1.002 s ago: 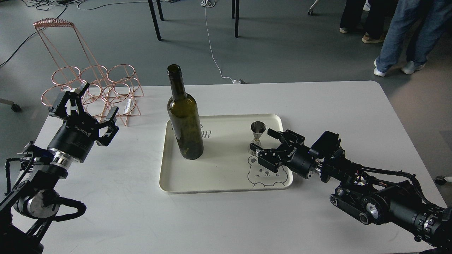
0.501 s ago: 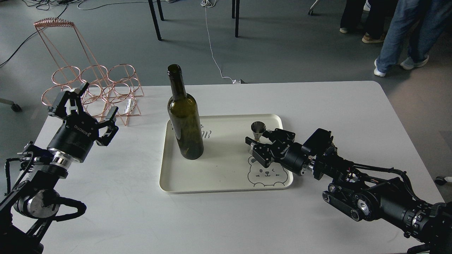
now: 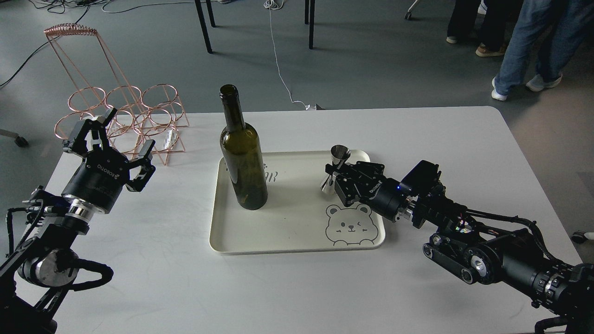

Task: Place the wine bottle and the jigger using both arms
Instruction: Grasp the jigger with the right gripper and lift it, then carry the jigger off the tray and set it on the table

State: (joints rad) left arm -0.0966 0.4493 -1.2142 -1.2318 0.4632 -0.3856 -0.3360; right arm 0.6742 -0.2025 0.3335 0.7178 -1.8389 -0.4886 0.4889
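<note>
The dark olive-green wine bottle stands upright on the left part of the cream tray. The small silver jigger is held by my right gripper, whose fingers are shut on its waist; it is tilted and lifted a little above the tray's right part. My left gripper is open and empty over the table's left side, well left of the bottle.
A copper wire bottle rack stands at the table's back left, just behind my left gripper. The tray has a bear drawing at its front right. People's legs and chair legs are on the floor beyond the table.
My right gripper moved left to the jigger, closed on it and lifted it up and slightly back, tilting it. The left arm and the bottle have not moved.
</note>
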